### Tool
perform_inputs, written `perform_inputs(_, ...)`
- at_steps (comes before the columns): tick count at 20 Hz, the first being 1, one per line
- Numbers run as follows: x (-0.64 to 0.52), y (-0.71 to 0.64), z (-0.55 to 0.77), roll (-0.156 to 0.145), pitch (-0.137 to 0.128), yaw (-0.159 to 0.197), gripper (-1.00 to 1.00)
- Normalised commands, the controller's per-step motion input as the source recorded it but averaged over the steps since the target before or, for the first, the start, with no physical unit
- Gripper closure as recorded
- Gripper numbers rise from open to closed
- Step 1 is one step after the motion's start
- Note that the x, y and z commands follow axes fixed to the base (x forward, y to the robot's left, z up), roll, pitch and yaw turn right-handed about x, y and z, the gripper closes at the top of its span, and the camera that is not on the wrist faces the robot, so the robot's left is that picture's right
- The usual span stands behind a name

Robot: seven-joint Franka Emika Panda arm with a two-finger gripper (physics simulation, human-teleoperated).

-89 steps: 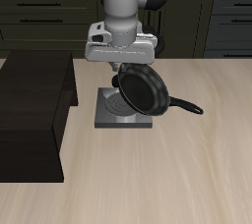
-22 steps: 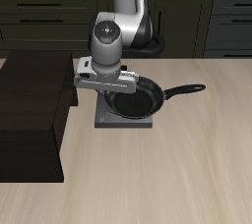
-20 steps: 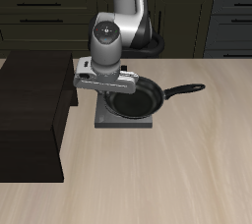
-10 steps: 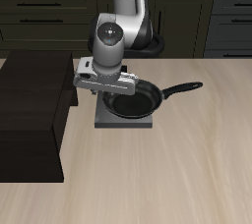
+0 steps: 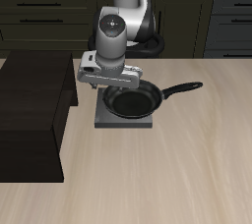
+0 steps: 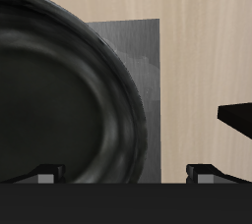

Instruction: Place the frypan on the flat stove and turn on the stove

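The black frypan [image 5: 133, 100] lies flat on the grey flat stove [image 5: 122, 123], with its long handle [image 5: 183, 89] pointing away over the table. My gripper [image 5: 105, 87] hovers just above the pan's rim on the side nearest the dark box, open and empty. In the wrist view the pan [image 6: 59, 100] covers most of the stove plate [image 6: 138, 61], and both fingertips [image 6: 44, 174] stand apart with nothing between them. The burner is hidden under the pan. I cannot make out the knob.
A large dark brown box [image 5: 30, 110] stands close beside the stove; its corner shows in the wrist view [image 6: 236, 118]. Dark cabinets [image 5: 197, 22] run along the back. Bare wooden table [image 5: 157, 179] lies toward the front edge.
My gripper has risen from the pan's rim and now stands open above it. The pan stays on the stove, where earlier it hung tilted in the gripper.
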Motion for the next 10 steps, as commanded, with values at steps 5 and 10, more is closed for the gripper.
perform_inputs(5, -0.23, 0.1, 0.14, -0.003, -0.056, -0.004, -1.0)
perform_inputs(10, -0.24, 0.16, 0.12, -0.012, -0.064, 0.025, -1.0)
